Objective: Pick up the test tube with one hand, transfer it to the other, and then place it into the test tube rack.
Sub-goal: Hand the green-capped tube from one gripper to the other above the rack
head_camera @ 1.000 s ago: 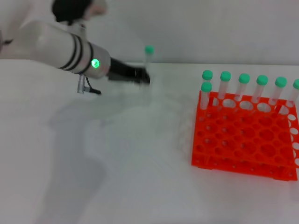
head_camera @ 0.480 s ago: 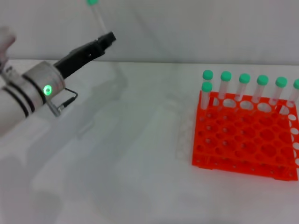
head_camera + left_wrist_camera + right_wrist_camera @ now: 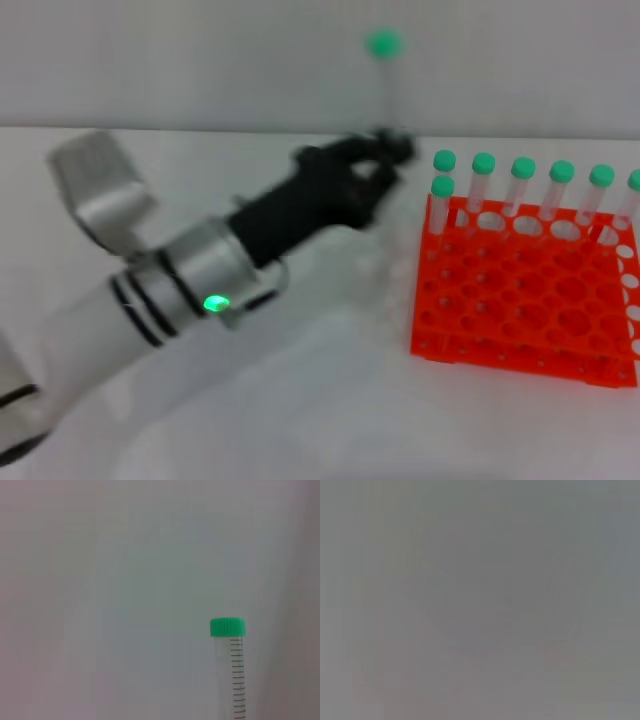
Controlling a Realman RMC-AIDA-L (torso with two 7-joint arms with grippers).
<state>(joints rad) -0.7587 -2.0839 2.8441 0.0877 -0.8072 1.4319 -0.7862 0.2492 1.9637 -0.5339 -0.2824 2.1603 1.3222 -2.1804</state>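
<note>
The white table carries the orange-red test tube rack on my right side, and seven green-capped tubes stand upright in the holes along its far edge, the rest of the grid open. My left gripper reaches in just beside the rack's far left corner, its black fingers pinched on the lower end of the test tube, which stands upright above them with its green cap on top.
</note>
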